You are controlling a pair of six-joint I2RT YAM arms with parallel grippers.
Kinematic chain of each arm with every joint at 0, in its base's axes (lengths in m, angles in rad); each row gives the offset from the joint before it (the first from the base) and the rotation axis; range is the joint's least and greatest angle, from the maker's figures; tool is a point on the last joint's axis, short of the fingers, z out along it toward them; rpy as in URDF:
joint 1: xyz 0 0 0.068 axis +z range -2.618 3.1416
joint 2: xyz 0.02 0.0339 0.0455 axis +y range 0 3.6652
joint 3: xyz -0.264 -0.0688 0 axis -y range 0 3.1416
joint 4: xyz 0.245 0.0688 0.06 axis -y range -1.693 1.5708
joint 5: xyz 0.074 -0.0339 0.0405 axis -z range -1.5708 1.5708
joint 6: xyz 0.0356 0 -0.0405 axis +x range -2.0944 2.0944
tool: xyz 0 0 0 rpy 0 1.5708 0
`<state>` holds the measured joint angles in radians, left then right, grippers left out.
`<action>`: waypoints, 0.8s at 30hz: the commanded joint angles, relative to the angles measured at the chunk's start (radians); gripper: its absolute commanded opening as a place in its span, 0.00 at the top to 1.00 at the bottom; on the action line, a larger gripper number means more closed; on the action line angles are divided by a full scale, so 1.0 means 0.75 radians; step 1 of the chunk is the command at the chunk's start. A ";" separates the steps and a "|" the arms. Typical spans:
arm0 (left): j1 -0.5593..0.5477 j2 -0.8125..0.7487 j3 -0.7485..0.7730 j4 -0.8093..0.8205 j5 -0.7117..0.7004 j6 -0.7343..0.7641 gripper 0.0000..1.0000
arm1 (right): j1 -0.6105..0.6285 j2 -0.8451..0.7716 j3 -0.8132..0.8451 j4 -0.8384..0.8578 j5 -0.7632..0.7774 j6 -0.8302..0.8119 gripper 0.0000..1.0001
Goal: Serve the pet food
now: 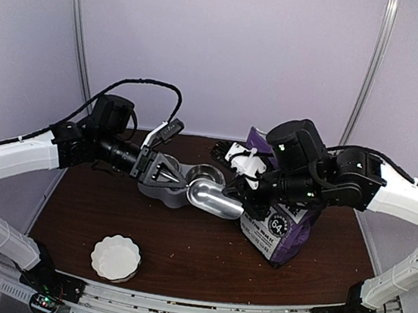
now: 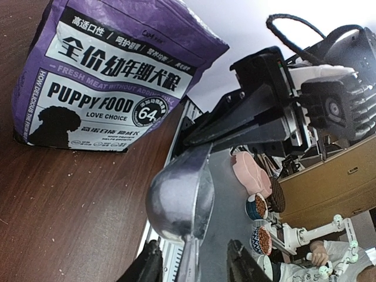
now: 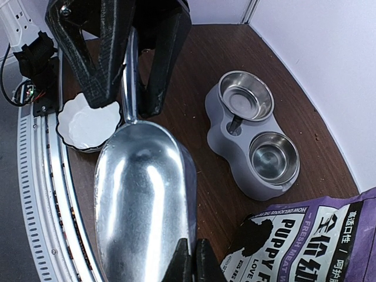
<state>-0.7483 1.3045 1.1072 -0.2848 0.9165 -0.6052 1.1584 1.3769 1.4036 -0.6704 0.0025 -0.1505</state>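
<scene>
Scoop (image 3: 144, 194) is held in the air above mid-table, mouth up, inside bare shiny metal. The right gripper (image 3: 191, 261) is clamped tight on the scoop's front lip. The left gripper (image 2: 189, 267) comes in from 9 o'clock and straddles the handle, fingers (image 3: 106, 64) apart with a gap showing on both sides in the left wrist view, so it has no grasp. Gray two-bowl feeder (image 3: 216, 126) sits at 11 o'clock of the scoop, below it toward the back wall, both steel bowls showing bare metal. Purple bag (image 1: 280, 230) stands upright at 3 o'clock, right behind the right gripper and near the table's right edge, so that side is tight. White fluted bowl (image 1: 115, 258) sits at 7 o'clock, close to the front edge and well apart from the scoop. Between it and the bag, 5 to 6 o'clock, is a wide strip of bare wood on the table (image 1: 204, 255). Pet food – not seen in scoop, feeder or bowl; cannot tell where it is.
</scene>
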 commanded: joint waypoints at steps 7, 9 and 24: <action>-0.007 0.020 0.036 0.071 0.046 -0.014 0.66 | 0.008 0.023 0.054 0.037 0.052 -0.008 1.00; -0.007 0.022 0.034 0.071 0.044 -0.014 0.66 | 0.009 0.025 0.054 0.037 0.057 -0.003 1.00; -0.011 0.024 0.030 0.083 0.043 -0.022 0.79 | 0.011 0.029 0.059 0.017 0.031 -0.010 1.00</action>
<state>-0.7483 1.3170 1.1076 -0.2817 0.9249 -0.6178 1.1610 1.3945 1.4174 -0.6689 0.0231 -0.1543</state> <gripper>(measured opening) 0.228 0.014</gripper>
